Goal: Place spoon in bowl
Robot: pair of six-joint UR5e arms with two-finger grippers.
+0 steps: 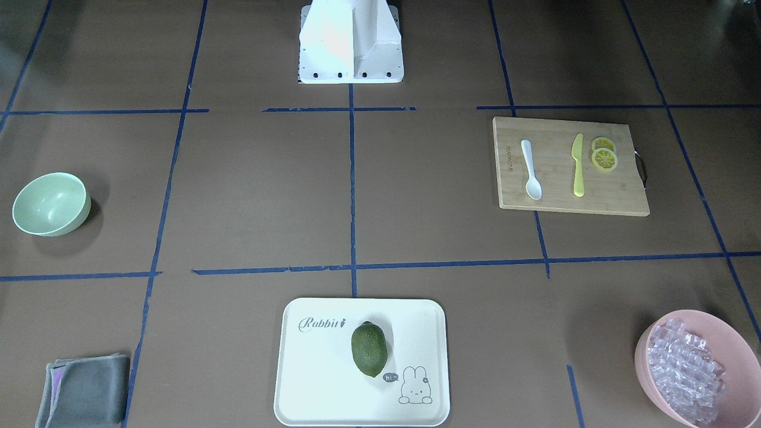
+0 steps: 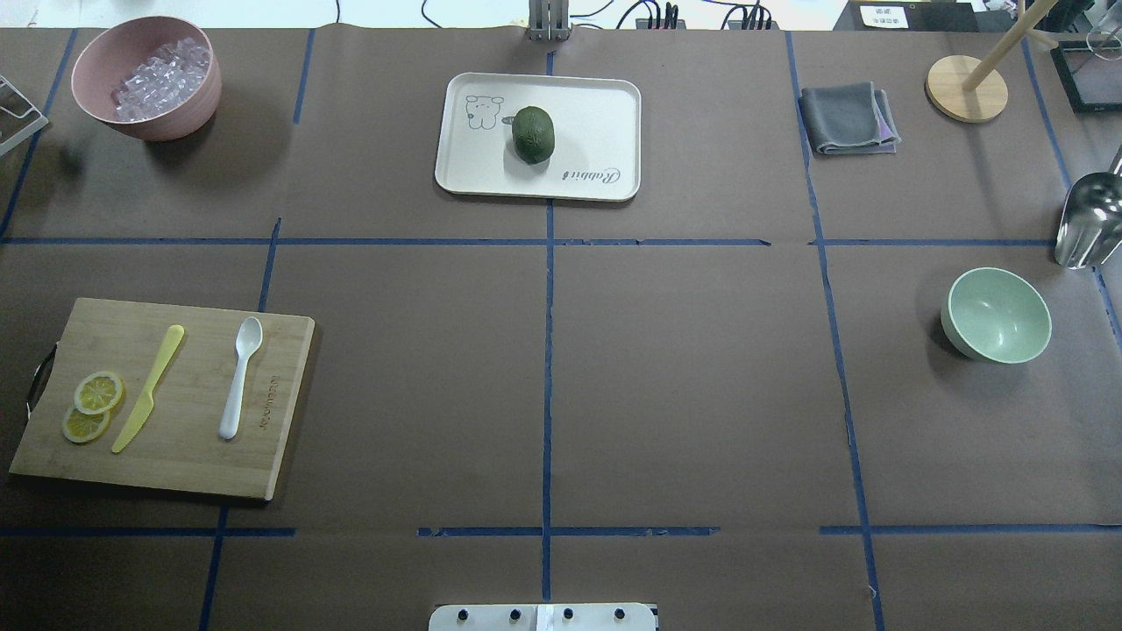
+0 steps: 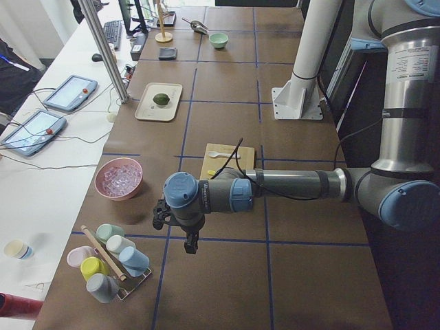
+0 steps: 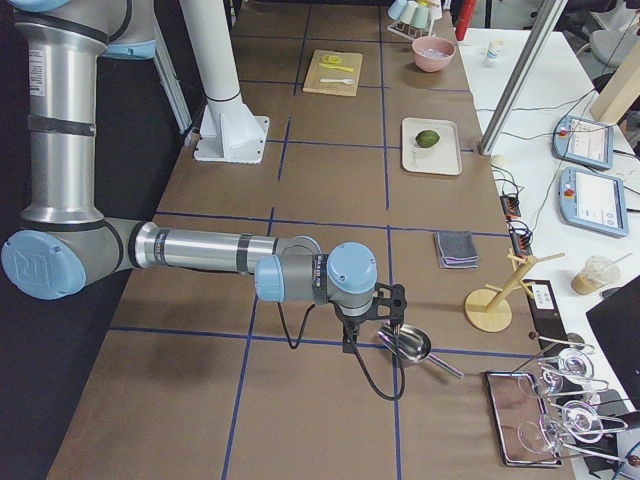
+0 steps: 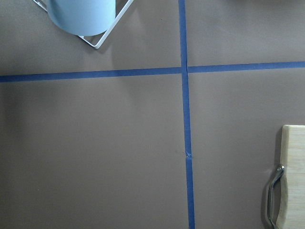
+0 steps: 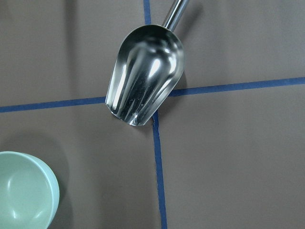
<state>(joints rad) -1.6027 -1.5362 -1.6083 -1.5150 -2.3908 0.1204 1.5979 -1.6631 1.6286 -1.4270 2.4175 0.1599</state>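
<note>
The spoon (image 2: 238, 377) lies flat on the cutting board (image 2: 175, 460), just beside the yellow knife (image 2: 149, 388). The bowl (image 2: 997, 314) stands well apart from that board, across the counter (image 2: 684, 377). I cannot tell whether the left tool (image 3: 190, 246) or the right tool (image 4: 395, 320) is spread or pressed together.

Brown tbl (image 2: 701, 394) w/ blue tape grid (image 2: 548, 350); white bench (image 3: 41, 199) alongside w/ tablets (image 3: 31, 134), metal pole (image 3: 104, 48).

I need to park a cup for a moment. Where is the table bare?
The wide middle is bare, between the cutting board and the green bowl, nearer the robot than the tray. The board itself is crowded: spoon, knife and lemon slices.
</note>
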